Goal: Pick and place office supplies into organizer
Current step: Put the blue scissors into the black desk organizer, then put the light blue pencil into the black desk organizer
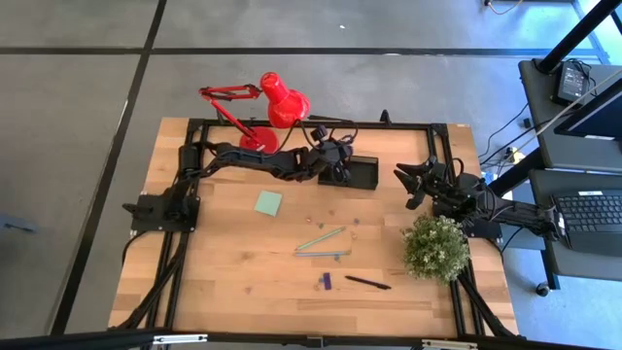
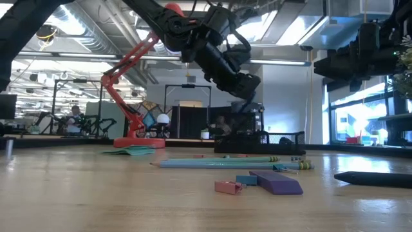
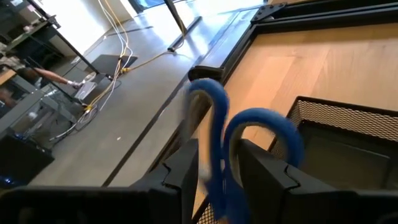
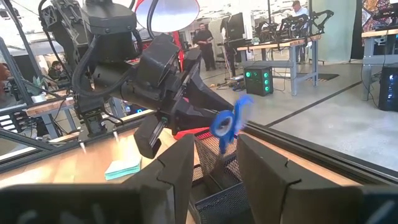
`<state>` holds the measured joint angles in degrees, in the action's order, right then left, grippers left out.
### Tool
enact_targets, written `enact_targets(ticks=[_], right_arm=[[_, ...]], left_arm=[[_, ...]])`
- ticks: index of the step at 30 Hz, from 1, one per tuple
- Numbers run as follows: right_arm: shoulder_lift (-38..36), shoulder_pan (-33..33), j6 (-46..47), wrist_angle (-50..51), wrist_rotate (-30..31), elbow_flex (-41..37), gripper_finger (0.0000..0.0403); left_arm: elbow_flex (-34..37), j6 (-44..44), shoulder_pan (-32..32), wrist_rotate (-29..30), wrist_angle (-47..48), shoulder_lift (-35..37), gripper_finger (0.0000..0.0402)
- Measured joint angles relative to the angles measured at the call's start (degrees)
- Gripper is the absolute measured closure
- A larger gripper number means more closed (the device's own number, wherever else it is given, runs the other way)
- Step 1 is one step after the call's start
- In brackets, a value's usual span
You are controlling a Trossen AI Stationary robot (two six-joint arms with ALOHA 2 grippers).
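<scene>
2 fingers of left hand flank scissors above organizer.

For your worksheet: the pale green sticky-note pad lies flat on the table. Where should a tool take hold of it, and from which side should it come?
Grip the sticky-note pad across two opposite edges, coming straight down from above. It lies flat and thin on the wooden table, so no side face stands up to pinch; the space around it looks open, though a low edge may slip.

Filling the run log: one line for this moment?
left gripper: over organizer, blue-handled scissors between jaws, blades down | right gripper: waits beside organizer, empty | sticky-note pad, pencils, pen: on table
</scene>
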<state>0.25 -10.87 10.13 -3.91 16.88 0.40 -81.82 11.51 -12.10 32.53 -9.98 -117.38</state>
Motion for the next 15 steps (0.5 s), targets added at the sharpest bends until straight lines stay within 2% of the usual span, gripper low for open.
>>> enact_targets(ticks=[12, 15], right_arm=[[0.0, 0.0, 0.02, 0.0, 0.0, 0.01, 0.0276], [0.0, 0.0, -0.02, 0.01, 0.0, 0.0, 0.0276]], left_arm=[[0.0, 0.28, -0.02, -2.39, -0.76, 0.0, 0.0293], [0.02, 3.08, 0.06, -2.13, -0.68, 0.34, 0.0293]])
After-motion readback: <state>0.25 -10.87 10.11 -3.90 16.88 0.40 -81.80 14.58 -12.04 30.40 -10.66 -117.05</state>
